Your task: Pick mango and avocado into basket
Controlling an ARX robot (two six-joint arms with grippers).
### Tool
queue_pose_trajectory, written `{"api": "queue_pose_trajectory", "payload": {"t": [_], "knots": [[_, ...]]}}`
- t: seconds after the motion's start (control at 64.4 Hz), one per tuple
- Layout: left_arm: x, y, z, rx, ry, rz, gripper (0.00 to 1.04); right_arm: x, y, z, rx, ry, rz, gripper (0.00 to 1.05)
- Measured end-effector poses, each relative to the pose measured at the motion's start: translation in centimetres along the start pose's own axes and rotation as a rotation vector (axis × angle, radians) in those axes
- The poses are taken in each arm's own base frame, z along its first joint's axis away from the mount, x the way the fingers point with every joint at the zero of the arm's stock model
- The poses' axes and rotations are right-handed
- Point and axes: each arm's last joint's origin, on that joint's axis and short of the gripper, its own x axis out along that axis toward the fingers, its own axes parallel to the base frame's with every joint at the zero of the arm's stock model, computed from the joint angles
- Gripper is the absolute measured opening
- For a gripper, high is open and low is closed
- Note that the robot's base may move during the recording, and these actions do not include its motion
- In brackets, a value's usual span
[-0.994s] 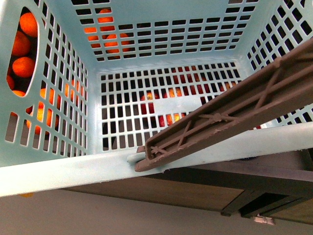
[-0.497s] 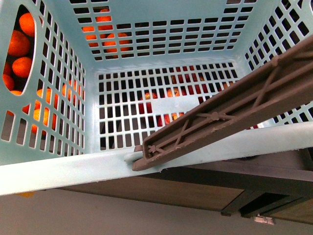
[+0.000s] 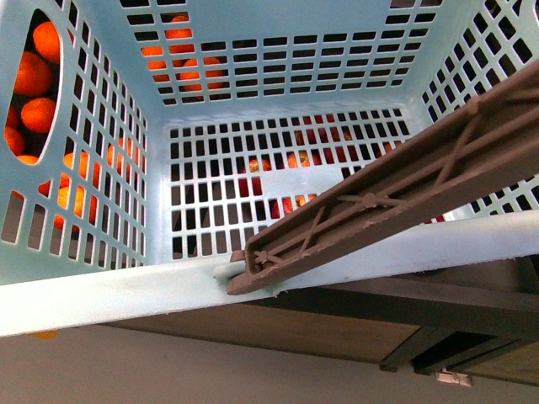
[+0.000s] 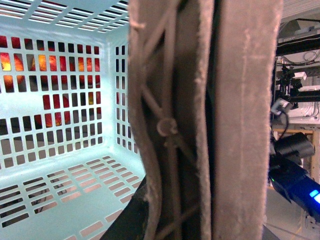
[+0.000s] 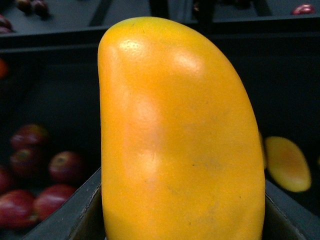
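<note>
The right pincer (image 5: 182, 222) clamps the smooth yellow-orange mango (image 5: 180, 125) upright above dark crates (image 5: 45, 75), secure for carrying. The light teal slotted basket (image 3: 101, 295) holds nothing yet. Its brown swing handle (image 3: 379, 206) hides the left pincer, whose state I cannot tell.

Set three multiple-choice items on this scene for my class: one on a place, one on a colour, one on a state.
1. Where do the oranges show, relative to the basket? A inside it; B beyond its left wall; C on its near rim.
2. The handle is: A white; B brown; C red.
3. The basket's inside is: A full of fruit; B half full; C empty where visible.

Answers: 1 B, they show through the wall's openings; 2 B, it is brown against the teal plastic; 3 C, nothing lies in it in the front or left wrist view.
</note>
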Motion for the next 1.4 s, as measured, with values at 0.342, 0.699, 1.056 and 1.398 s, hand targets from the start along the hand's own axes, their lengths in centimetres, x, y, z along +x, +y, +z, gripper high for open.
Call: {"api": "queue_pose_trajectory", "payload": {"t": [0.342,0.699,1.056,1.398], "knots": [[0.0,0.0,0.0,0.0,0.0,0.0,0.14,-4.7,13.2,4.8,0.055,-0.124,0.136,0.63],[0.0,0.0,0.0,0.0,0.0,0.0,0.14,-6.5,23.1,6.6,0.053,-0.161,0.261,0.63],[0.0,0.0,0.0,0.0,0.0,0.0,0.14,-6.1,29.3,4.6,0.025,-0.083,0.337,0.63],[0.0,0.0,0.0,0.0,0.0,0.0,0.14,-5.7,30.4,2.7,0.067,-0.029,0.241,0.96]]}}
